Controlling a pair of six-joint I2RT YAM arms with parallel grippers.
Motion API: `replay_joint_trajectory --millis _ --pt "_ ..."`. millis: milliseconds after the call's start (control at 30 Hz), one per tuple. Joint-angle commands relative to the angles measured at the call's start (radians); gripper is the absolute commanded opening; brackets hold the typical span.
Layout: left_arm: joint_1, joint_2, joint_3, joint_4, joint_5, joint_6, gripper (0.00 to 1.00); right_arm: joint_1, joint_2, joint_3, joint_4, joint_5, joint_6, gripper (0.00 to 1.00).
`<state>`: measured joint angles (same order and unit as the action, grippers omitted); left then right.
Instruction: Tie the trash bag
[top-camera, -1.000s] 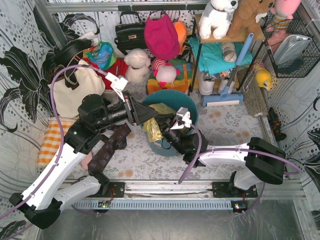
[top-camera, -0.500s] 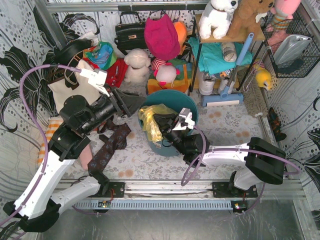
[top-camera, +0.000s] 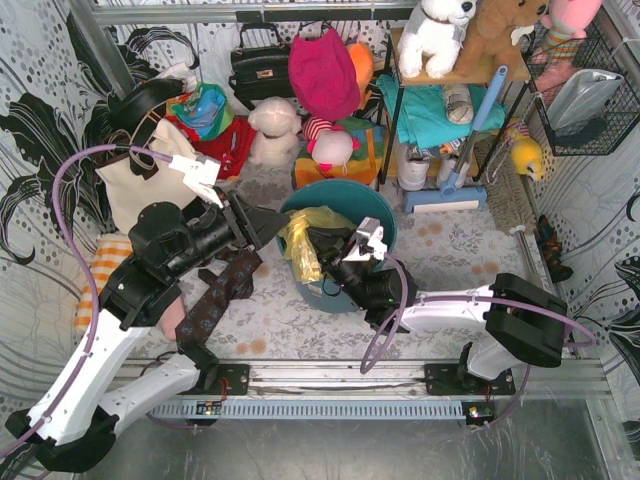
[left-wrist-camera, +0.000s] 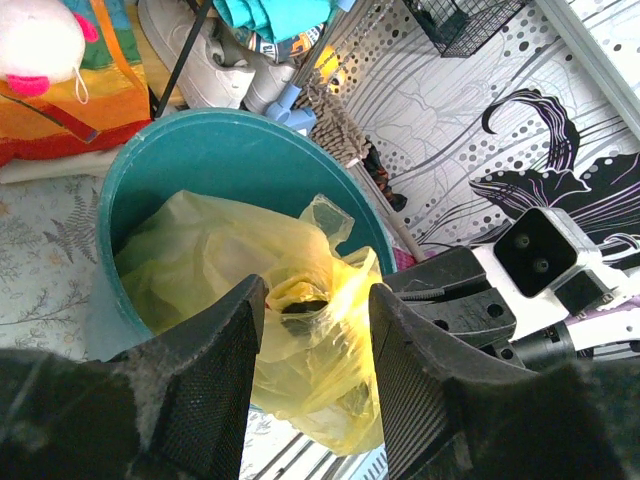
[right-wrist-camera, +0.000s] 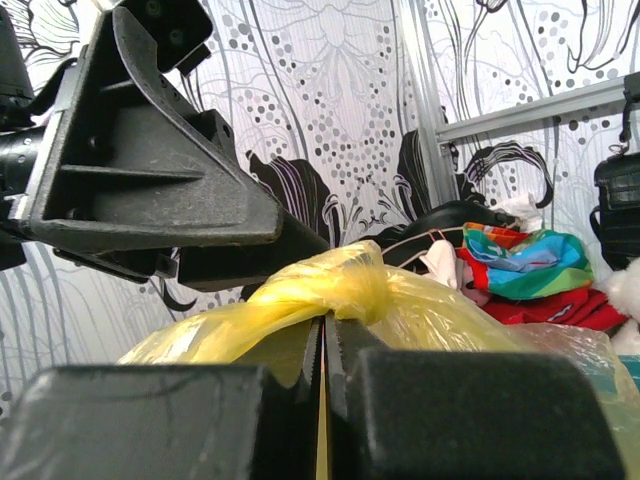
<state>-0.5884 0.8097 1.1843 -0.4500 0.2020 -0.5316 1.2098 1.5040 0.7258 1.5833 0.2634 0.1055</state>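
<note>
The yellow-green trash bag (top-camera: 300, 243) sits in the teal bucket (top-camera: 385, 222), and its top is gathered into a twisted, knot-like bunch. My right gripper (top-camera: 320, 243) is shut on a strip of the bag just below that bunch, with yellow plastic pinched between the jaws in the right wrist view (right-wrist-camera: 325, 335). My left gripper (top-camera: 282, 224) is open and empty, just left of the bag. In the left wrist view its fingers (left-wrist-camera: 215, 370) frame the bag's bunched top (left-wrist-camera: 310, 300) over the bucket rim (left-wrist-camera: 200, 125) without touching it.
A cream tote (top-camera: 150, 182) lies behind the left arm. A dark patterned cloth (top-camera: 215, 295) and an orange checked cloth (top-camera: 105, 275) lie on the floor at left. Plush toys (top-camera: 275, 128), bags, a shelf rack (top-camera: 440, 80) and a blue broom (top-camera: 455, 180) crowd the back.
My left gripper opened wider, drew back to the left, then came back a little toward the bag. The right gripper kept its hold and the bag top rose slightly.
</note>
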Motion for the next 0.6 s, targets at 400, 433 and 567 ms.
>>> replay_joint_trajectory --millis 400,433,567 --pt "-0.002 0.026 -0.047 0.083 -0.023 -0.093 0.51 0.001 0.013 0.046 0.115 0.015 -0.043 0.00" --pt "-0.001 0.025 -0.047 0.090 -0.016 -0.098 0.52 0.000 0.013 0.049 0.115 0.016 -0.048 0.00" --pt "-0.002 0.012 -0.067 0.125 0.016 -0.129 0.52 0.000 0.020 0.062 0.117 0.034 -0.078 0.00"
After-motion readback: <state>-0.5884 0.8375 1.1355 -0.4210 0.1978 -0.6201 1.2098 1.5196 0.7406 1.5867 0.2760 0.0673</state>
